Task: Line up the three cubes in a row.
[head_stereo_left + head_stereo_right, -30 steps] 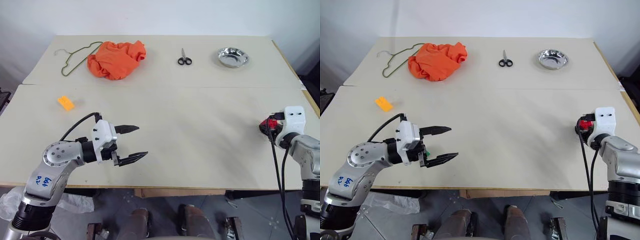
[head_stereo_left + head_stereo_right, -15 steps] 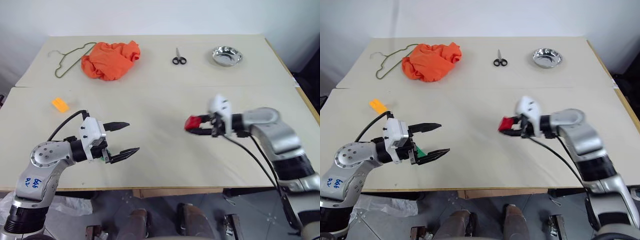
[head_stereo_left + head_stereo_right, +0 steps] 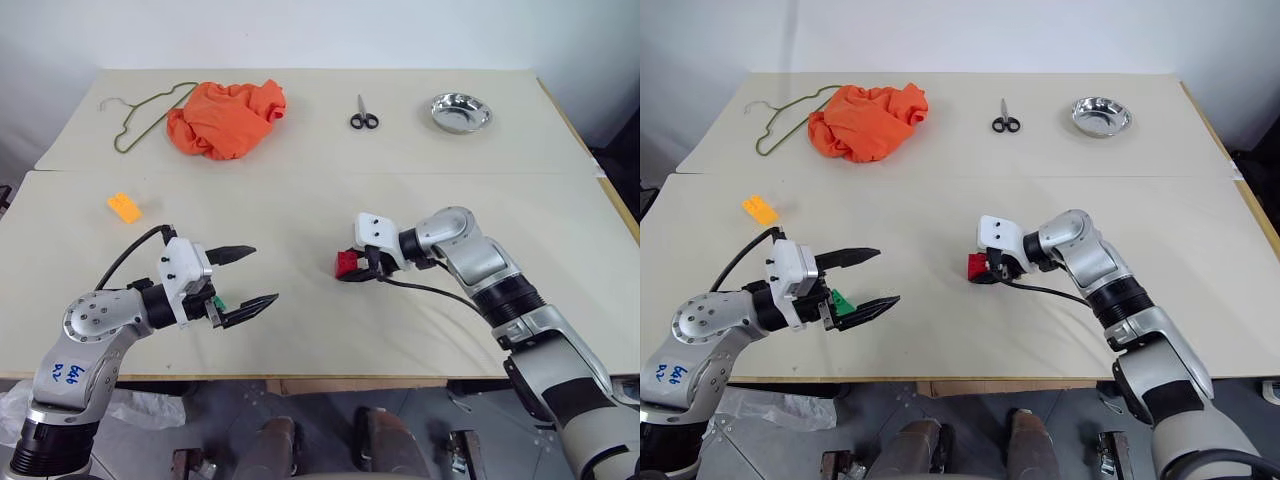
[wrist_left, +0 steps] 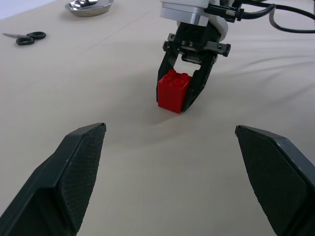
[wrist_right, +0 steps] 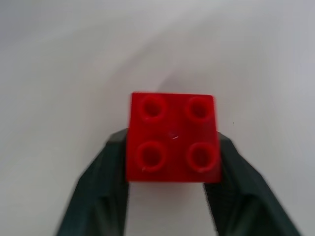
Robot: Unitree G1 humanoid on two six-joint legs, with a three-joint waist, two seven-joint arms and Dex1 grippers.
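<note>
The red cube (image 3: pixel 347 263) stands studs-up on the table (image 3: pixel 300 215), near the middle. My right gripper (image 3: pixel 346 273) points down at it, one finger pressed against each side of the cube (image 5: pixel 172 142). The orange-yellow cube (image 3: pixel 124 207) lies far off at the left. A small green cube (image 3: pixel 840 298) rests on the table under the base of my left gripper's fingers. My left gripper (image 3: pixel 263 274) hangs level above the table, wide open and holding nothing. It points at the red cube (image 4: pixel 173 91), well short of it.
At the back of the table lie an orange cloth (image 3: pixel 226 117), a wire hanger (image 3: pixel 140 115), scissors (image 3: pixel 364 119) and a steel bowl (image 3: pixel 460 112). A seam (image 3: pixel 300 172) crosses the table between them and the cubes.
My right arm swung from the table's right edge to the middle, carrying the red cube, and the cube now rests on the table. The left arm barely moved.
</note>
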